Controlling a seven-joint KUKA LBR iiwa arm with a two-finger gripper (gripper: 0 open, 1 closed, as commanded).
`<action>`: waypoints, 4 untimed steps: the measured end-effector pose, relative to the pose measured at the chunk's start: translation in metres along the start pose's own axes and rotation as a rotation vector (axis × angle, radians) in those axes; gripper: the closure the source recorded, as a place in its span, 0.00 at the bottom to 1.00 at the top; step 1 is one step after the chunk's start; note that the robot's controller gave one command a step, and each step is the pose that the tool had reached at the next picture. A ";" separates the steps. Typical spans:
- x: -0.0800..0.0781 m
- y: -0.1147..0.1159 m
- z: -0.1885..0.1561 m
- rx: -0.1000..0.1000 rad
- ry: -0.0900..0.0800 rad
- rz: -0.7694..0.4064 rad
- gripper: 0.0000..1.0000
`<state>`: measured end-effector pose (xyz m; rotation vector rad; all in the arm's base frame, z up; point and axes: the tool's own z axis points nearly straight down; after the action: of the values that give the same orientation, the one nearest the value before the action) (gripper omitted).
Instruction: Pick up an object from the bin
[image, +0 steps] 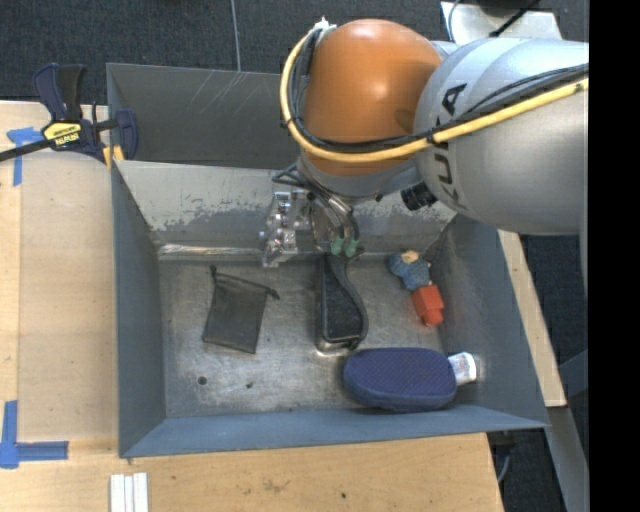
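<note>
The tool hangs by the bin's far wall, over the far end of a long black object; released or clenched, I cannot tell. Gripped only at that tip, the object may slip free.

A black elongated thing, narrow at its far end and rounded at its near end, lay on the middle of the bin floor, pointing toward the back wall. A dark flat pouch lay apart on the view's left. A navy oval case lay just beside its near end.
</note>
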<state>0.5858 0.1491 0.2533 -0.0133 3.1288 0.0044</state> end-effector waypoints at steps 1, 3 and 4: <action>0.002 0.000 0.005 0.002 0.009 0.000 0.00; -0.018 -0.004 0.183 -0.001 0.006 -0.144 0.00; -0.022 -0.004 0.175 -0.004 -0.011 -0.143 1.00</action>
<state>0.6102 0.1461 0.0782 -0.2354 3.1085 0.0086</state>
